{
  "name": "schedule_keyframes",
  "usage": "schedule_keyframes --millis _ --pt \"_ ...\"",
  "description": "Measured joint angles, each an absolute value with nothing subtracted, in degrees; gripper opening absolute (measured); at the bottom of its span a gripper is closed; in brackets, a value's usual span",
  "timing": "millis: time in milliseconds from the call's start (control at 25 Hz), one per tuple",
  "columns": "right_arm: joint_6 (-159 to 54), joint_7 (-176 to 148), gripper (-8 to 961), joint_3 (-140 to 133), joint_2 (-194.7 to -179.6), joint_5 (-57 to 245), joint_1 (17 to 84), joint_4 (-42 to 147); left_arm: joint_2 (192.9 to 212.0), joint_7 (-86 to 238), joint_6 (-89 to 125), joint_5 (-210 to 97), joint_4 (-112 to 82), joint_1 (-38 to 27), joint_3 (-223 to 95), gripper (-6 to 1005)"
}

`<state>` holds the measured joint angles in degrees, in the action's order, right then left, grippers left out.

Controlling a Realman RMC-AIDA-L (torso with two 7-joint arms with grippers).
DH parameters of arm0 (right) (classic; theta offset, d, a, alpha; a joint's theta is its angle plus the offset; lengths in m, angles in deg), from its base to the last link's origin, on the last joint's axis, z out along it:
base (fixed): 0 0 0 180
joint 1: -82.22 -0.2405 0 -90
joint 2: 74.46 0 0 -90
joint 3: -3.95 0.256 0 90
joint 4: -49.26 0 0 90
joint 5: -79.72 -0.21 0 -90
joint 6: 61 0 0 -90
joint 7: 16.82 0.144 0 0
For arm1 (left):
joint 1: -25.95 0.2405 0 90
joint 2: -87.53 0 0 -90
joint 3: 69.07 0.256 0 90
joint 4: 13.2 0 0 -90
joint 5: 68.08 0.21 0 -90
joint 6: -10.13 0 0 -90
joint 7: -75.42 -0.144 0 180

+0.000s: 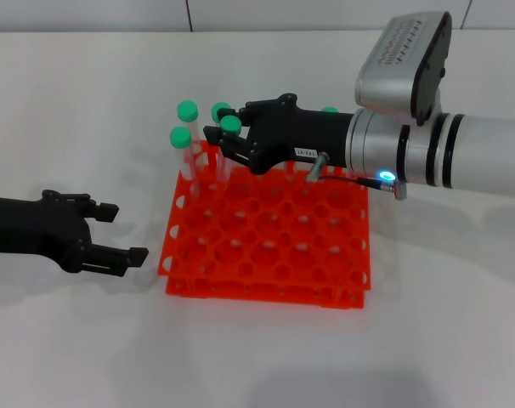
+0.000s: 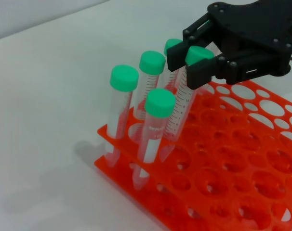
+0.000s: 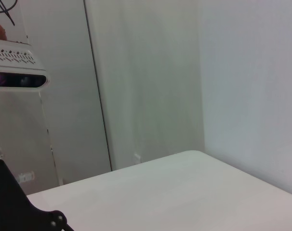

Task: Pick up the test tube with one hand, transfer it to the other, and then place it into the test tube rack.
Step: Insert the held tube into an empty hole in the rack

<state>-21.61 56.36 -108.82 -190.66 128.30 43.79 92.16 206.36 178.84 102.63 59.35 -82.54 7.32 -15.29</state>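
Rack [image 1: 274, 246] sits mid-desk [image 1: 87, 340], orange-red, two tiers, most holes bare. I see the right gripper [image 1: 226, 136] reaching in from my right over the rack's far left corner, white label on its side. It's clamped on the tube [image 2: 182, 103] just under the green cap; in the left wrist view the fingers [image 2: 204, 72] pinch either side of the cap end and the tube slants down, its tip at the rack's top tier among the corner holes. Can't tell if the tip is actually through a hole.

Four other tubes [image 2: 122, 113] stand in that same corner, green caps up, leaning slightly, just beside the held one. One more green cap [image 1: 329, 110] peeks out behind the right arm in the head view.

Left gripper [image 1: 121, 231] hangs low off the rack's left edge, near it but not touching, fingers spread wide, nothing between them.

Right wrist view gives me only wall, a desk corner and a bit of black gripper body, no tube.
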Motion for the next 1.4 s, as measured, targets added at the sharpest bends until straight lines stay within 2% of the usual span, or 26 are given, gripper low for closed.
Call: schedule_keyframes --millis 1400 --pt "-21.95 59.01 266 -110.33 -190.65 128.34 41.19 89.98 206.44 178.43 101.97 59.36 -81.91 7.22 -15.29 893"
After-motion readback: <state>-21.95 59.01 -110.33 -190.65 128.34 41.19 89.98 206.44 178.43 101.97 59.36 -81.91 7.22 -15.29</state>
